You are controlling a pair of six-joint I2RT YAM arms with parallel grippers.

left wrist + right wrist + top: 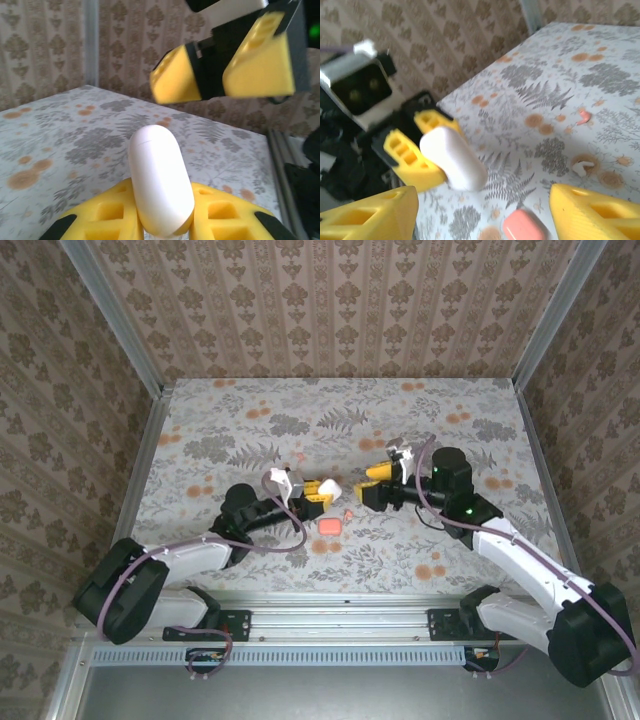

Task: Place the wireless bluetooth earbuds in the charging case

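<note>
Mid-table, the left gripper [318,491] has its yellow jaws clamped together on the near end of a white charging case [329,487]. The case is lifted off the patterned table [250,420]. In the left wrist view the case [160,182] stands out from between the fingers [107,217]. Its long axis runs in line with them, its rounded free end points right toward the other arm, and a fine lid seam near that end looks closed.

The right gripper [378,472] faces it from the right, near the case's tip but apart from it, with its jaws standing well apart and nothing between them. The left wrist camera sees those two open fingers [175,80] above the case.

A coral-pink case [330,526] lies flat on the table, nearer than both grippers and between them.

In the right wrist view one white earbud [580,167] and one coral-pink earbud [583,117] lie loose on the cloth, near each other but not touching, and outside either case.
</note>
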